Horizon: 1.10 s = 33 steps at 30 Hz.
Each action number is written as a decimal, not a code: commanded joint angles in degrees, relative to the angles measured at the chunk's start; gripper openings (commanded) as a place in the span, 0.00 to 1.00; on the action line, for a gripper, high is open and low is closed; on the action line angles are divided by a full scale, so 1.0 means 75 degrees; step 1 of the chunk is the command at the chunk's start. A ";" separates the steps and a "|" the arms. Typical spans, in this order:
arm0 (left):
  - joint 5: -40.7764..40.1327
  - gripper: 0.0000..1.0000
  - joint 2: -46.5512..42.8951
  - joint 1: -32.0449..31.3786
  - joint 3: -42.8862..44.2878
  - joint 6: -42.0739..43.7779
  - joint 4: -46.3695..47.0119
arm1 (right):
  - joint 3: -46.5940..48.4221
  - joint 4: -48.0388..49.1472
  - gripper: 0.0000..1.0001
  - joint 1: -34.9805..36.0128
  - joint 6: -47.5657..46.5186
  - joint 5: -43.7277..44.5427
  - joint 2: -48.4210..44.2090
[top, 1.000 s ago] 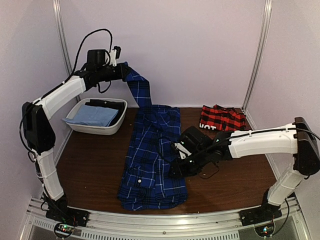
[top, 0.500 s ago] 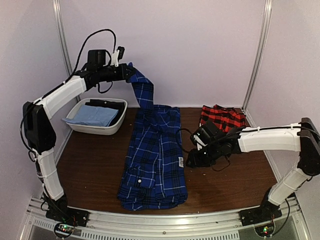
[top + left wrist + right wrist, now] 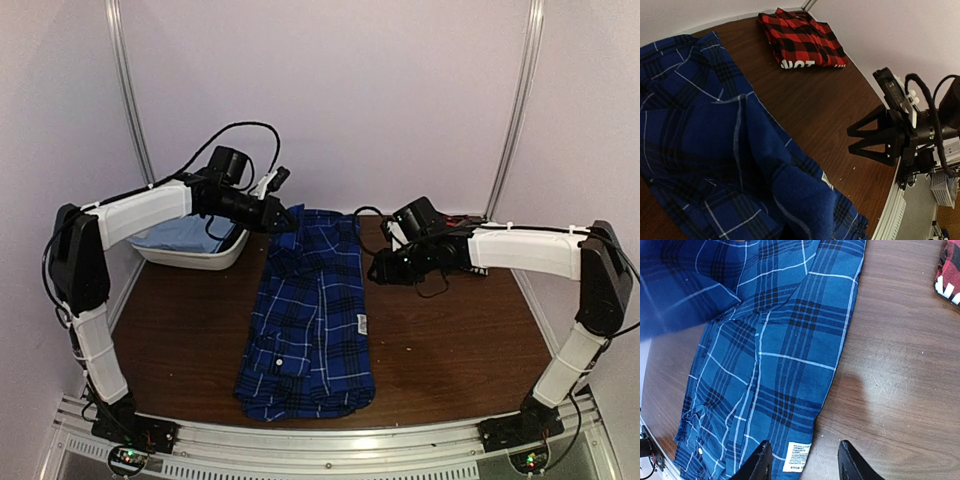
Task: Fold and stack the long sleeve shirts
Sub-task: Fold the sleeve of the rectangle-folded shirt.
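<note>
Setting: pale lilac booth walls around a dark brown wooden tabletop [image 3: 460,330]. A white plastic basin [image 3: 185,260] holding a plain light blue cloth [image 3: 175,232] sits far left.
Blue shirt: the dark blue plaid flannel shirt [image 3: 310,320] lies flat mid-tabletop, with its long axis running from the near edge toward the back wall.
Red shirt: the red-and-black check flannel shirt [image 3: 800,35] looks folded already. It's in the far right corner, well apart from the blue one.
Left fingers: my left gripper [image 3: 283,216] is pinched tight on the sleeve [image 3: 805,200] at the shirt's far left corner.
Right fingers: my right gripper [image 3: 802,465] is roughly half spread with nothing in it, hovering over bare wood just beside the shirt's right edge.
What matters: I reckon the sleeve gets laid across the body next. The shirt lies left of the right fingers, so the right arm is the handier one for that side edge.
</note>
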 commanded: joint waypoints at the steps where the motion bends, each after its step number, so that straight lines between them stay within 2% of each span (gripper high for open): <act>1: 0.0140 0.00 -0.0669 -0.0507 -0.0379 0.0618 -0.0928 | 0.0290 0.0072 0.47 -0.0092 -0.0320 -0.0122 0.0233; 7: 0.0067 0.00 -0.0633 -0.1204 -0.1106 0.0601 -0.1232 | 0.0224 0.0210 0.47 -0.0180 -0.0355 -0.0178 0.0331; 11: 0.0022 0.06 -0.0436 -0.1478 -0.1211 0.0701 -0.1427 | 0.0050 0.0361 0.47 -0.0259 -0.0336 -0.0243 0.0390; 12: 0.0038 0.10 -0.0380 -0.1523 -0.1212 0.0721 -0.1432 | 0.0010 0.0401 0.47 -0.0272 -0.0327 -0.0263 0.0400; 14: -0.0093 0.26 -0.0305 -0.1572 -0.1173 0.0722 -0.1460 | -0.0070 0.0478 0.47 -0.0276 -0.0320 -0.0311 0.0397; 18: -0.0347 0.50 -0.0372 -0.1574 -0.1024 0.0457 -0.1255 | -0.0291 0.0700 0.47 -0.0265 -0.0303 -0.0490 0.0355; 21: -0.0936 0.63 -0.0519 -0.1557 -0.0923 0.0030 -0.1023 | -0.0383 0.0828 0.49 -0.0142 -0.0408 -0.0553 0.0324; 27: -0.1582 0.65 -0.0932 -0.1370 -0.1320 -0.0904 -0.0349 | -0.0319 0.0960 0.59 0.0488 -0.0702 -0.0360 0.0380; 30: -0.2226 0.64 -0.1138 -0.1080 -0.1694 -0.1402 -0.0197 | -0.0129 0.0909 0.60 0.0906 -0.0722 -0.0475 0.0540; 33: -0.2268 0.62 -0.1360 -0.0499 -0.2344 -0.1883 0.0250 | -0.0085 0.1023 0.60 0.1242 -0.0522 -0.0862 0.0772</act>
